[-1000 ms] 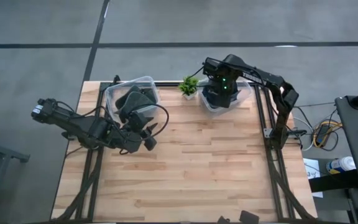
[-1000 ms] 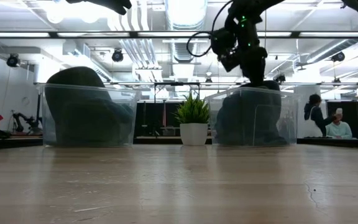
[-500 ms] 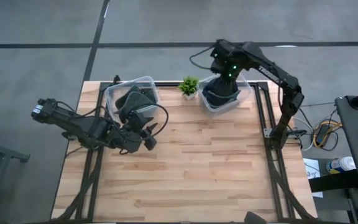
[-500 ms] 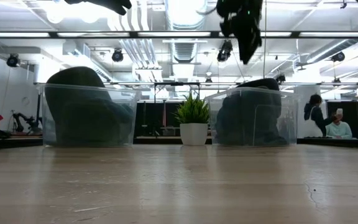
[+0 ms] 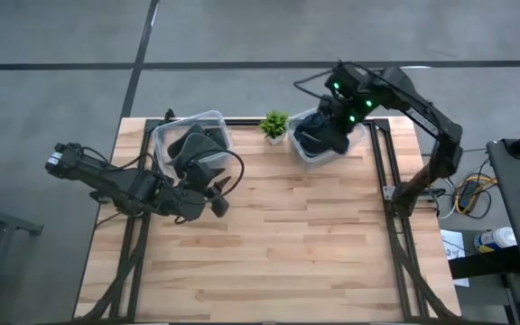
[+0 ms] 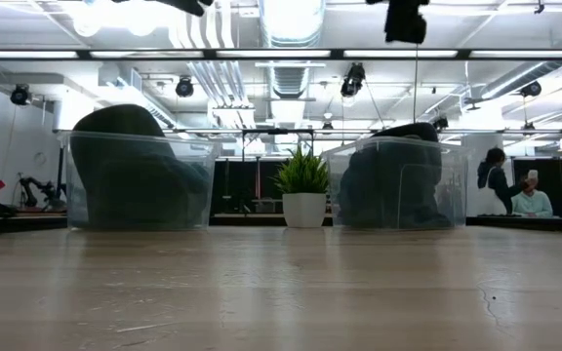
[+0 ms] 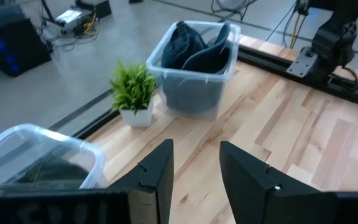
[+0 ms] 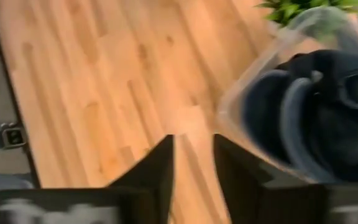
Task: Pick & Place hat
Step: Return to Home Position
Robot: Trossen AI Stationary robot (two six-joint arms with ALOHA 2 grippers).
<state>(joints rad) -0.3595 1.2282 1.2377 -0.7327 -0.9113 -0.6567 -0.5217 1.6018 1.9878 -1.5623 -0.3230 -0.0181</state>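
The left hand [image 7: 194,180], fingers apart, is hovering over the tabletop [image 5: 287,244] beside the left bin [image 5: 162,135], where the black cap [image 5: 195,144] is lying. A potted plant [image 5: 274,125] is standing between the bins. The right hand [image 8: 193,168], fingers apart, is hanging above the right bin [image 7: 191,93] containing the blue caps [image 7: 194,46].

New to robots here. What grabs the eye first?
A left bin and right bin, both clear and stuffed with dark caps, flank a small potted plant at the table's far edge. The right gripper hangs open and empty high above the right bin; the left gripper waits open near the left bin.
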